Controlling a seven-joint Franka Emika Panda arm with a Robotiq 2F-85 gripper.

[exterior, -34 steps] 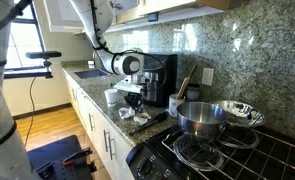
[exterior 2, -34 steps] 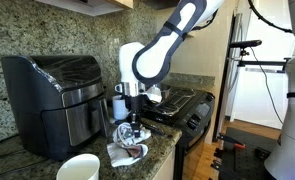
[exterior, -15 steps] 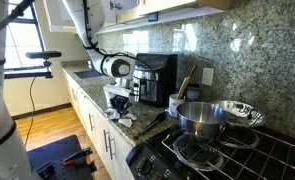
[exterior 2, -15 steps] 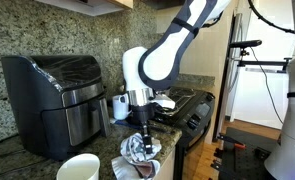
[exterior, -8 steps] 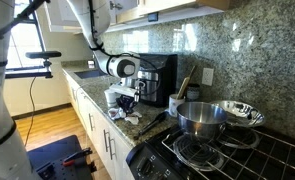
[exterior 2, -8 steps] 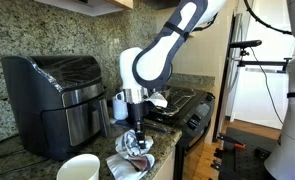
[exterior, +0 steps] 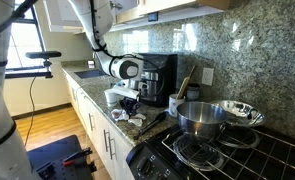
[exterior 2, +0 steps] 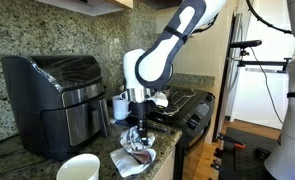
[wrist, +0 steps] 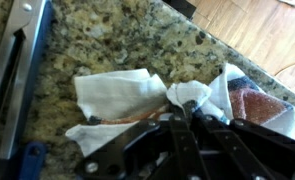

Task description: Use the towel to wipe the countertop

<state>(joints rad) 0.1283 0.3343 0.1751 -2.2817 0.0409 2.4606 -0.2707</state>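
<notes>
Hand (exterior 2: pixel 137 131) clenched on the towel (exterior 2: pixel 133 157), pinching its bunched middle; cloth lies spread on granite counter (wrist: pixel 117 40), black air fryer (exterior 2: pixel 52 95) at its 9 o'clock, white mug (exterior 2: pixel 79 168) at 8 o'clock

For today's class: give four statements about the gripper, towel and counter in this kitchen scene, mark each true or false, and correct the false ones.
1. The gripper is shut on the towel. True.
2. The towel lies on the black stovetop. False: it lies on the speckled granite countertop.
3. A white mug stands on the countertop, apart from the towel. True.
4. Nothing stands on the stovetop. False: a metal pot stands on its grates.
</notes>
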